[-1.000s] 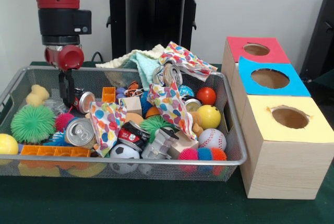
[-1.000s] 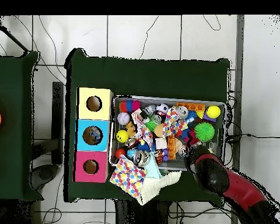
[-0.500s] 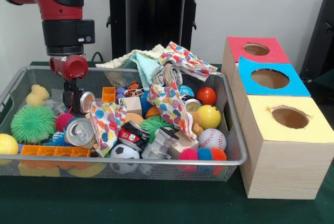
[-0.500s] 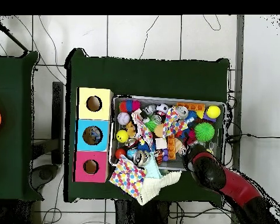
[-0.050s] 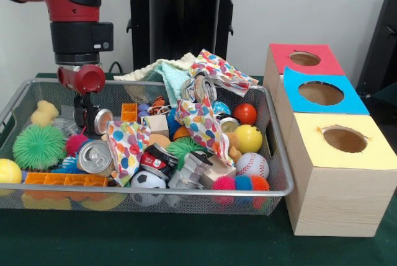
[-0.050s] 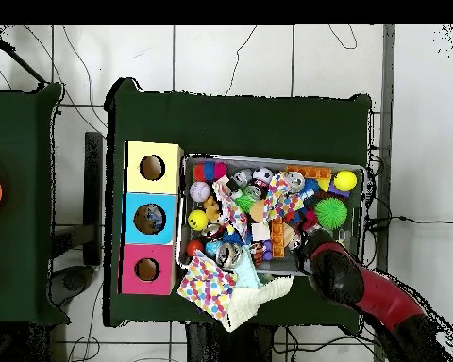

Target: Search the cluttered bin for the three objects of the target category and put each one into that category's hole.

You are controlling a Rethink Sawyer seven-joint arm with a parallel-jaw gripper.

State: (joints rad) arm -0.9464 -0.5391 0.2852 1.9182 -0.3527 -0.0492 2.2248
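The wire bin [image 5: 280, 154] is heaped with toys, balls, blocks, cloths and cans. My gripper [image 5: 87, 120] is low in the bin's back left corner, right against a dark red can [image 5: 102, 120] lying on its side. In the overhead view the gripper [image 6: 304, 241] is over the bin's lower right part and the arm hides that can. Other cans show: a silver one [image 5: 94, 156], a red and black one [image 5: 158, 160], and one propped up at the back [image 5: 203, 87]. Three boxes with holes stand beside the bin: red [image 5: 329, 61], blue [image 5: 353, 100], yellow [image 5: 378, 154].
A green spiky ball [image 5: 38, 146], an orange block strip [image 5: 65, 180] and a pink spiky ball [image 5: 75, 143] lie close around the gripper. Spotted cloths [image 5: 201, 123] drape over the middle and over the back rim. In the overhead view the boxes [image 6: 152, 219] sit left of the bin [image 6: 268, 157].
The arm shifted a little to the right and came down onto the dark red can, and is still moving slightly. Nothing in the bin has visibly moved.
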